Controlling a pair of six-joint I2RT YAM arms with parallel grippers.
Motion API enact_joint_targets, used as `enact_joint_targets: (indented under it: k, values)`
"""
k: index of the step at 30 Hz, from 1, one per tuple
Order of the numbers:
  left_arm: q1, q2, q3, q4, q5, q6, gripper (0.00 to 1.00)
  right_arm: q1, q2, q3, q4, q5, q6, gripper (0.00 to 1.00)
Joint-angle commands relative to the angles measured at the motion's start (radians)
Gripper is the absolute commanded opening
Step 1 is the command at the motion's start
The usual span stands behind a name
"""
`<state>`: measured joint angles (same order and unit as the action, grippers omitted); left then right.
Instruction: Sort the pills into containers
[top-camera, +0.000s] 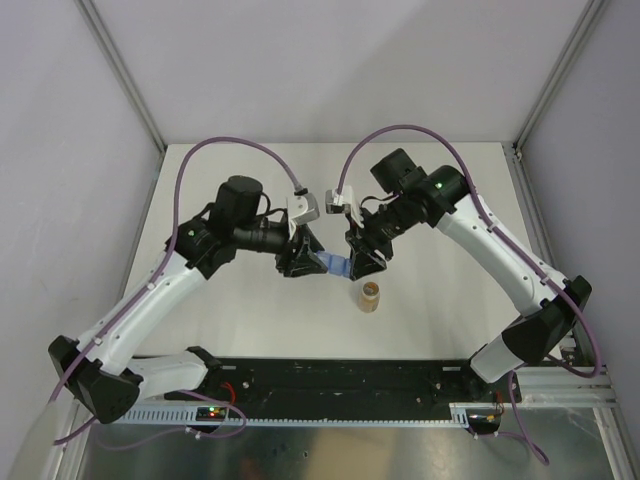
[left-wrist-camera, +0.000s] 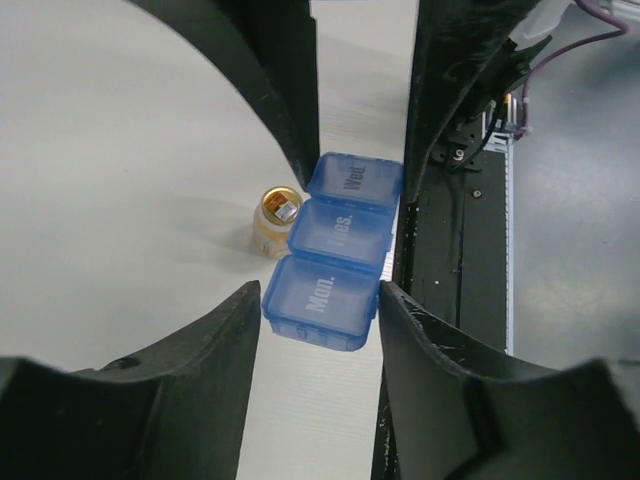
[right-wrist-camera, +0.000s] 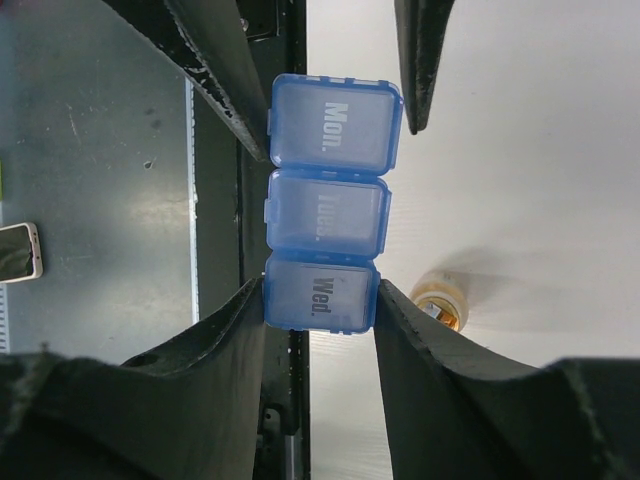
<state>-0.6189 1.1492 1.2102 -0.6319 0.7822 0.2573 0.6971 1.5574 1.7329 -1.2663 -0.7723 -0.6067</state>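
Observation:
A blue three-compartment pill box (top-camera: 337, 265), with lids marked Mon., Tues. and Wed. all closed, hangs above the table between both grippers. My left gripper (top-camera: 320, 262) is closing on the Mon. end (left-wrist-camera: 322, 293), fingertips at both sides. My right gripper (top-camera: 353, 266) is shut on the Wed. end (right-wrist-camera: 321, 295). In the left wrist view the right gripper (left-wrist-camera: 360, 165) shows at the far end of the box (left-wrist-camera: 340, 240). In the right wrist view the left gripper (right-wrist-camera: 338, 130) shows at the far end of the box (right-wrist-camera: 328, 215). No loose pills show.
A small amber bottle (top-camera: 369, 296) stands open on the white table just in front of the box, with something pale in its mouth (left-wrist-camera: 283, 208); it also shows in the right wrist view (right-wrist-camera: 442, 300). The black base rail (top-camera: 340, 375) runs along the near edge.

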Motion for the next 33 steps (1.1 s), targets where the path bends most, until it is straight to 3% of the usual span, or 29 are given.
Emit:
enact_joint_targets:
  k: [1,17,29,33]
  values:
    - [-0.007,0.017,0.063,0.013,0.056,-0.034,0.51,0.007,-0.040,0.015,-0.005,-0.021,-0.012,0.00]
    - [-0.006,0.079,0.080,0.015,0.154,-0.120,0.02,0.039,-0.075,-0.026,0.050,0.079,0.008,0.00]
    - [0.006,0.108,0.085,0.061,0.142,-0.237,0.00,0.073,-0.102,-0.056,0.086,0.179,0.019,0.00]
    - [0.022,0.107,0.079,0.079,0.113,-0.265,0.11,0.078,-0.108,-0.058,0.086,0.187,0.017,0.00]
